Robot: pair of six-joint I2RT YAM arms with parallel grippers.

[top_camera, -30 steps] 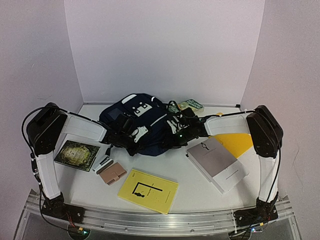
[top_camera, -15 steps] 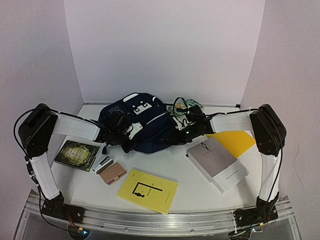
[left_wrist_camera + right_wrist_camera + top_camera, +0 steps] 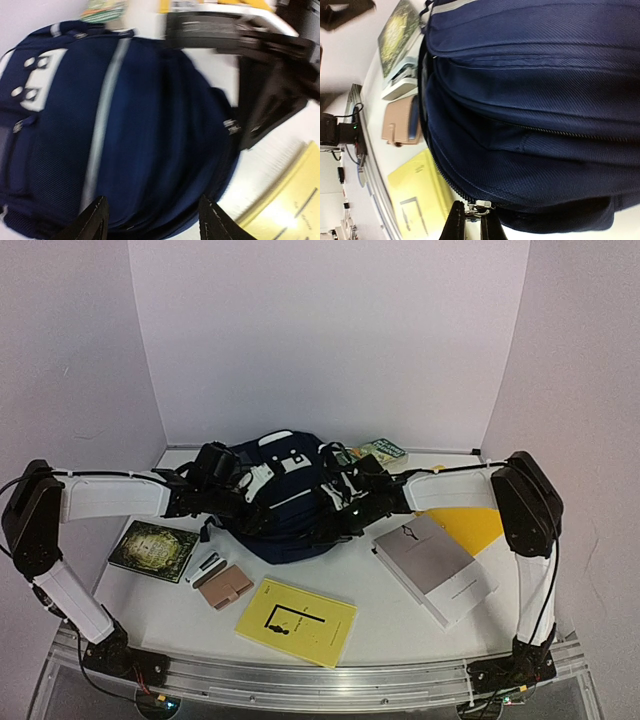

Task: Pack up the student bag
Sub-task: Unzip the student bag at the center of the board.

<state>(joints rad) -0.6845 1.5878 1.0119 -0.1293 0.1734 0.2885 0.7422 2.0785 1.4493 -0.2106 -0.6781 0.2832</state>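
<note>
The student bag [image 3: 290,525], dark navy with white piping and a white patch, lies in the middle of the table. It fills the left wrist view [image 3: 140,125] and the right wrist view [image 3: 530,100]. My left gripper [image 3: 255,502] hovers over the bag's left side. It is open [image 3: 152,220], with only fabric below its spread fingers. My right gripper [image 3: 335,512] is at the bag's near right edge, shut [image 3: 474,225] on the metal zipper pull [image 3: 481,207]. The zipper teeth run away from the pull along the bag's rim.
A yellow book [image 3: 297,621] lies near the front. A tan wallet [image 3: 225,586], a small white item [image 3: 205,568] and a dark green book [image 3: 152,548] are at the left. A grey-white book [image 3: 432,565] on a yellow folder [image 3: 470,525] is right; a green book [image 3: 382,451] behind.
My left gripper has opened, let go of the bag and drawn back to the left. The bag has settled rounder and nearer the middle. My right gripper stays shut on the zipper pull.
</note>
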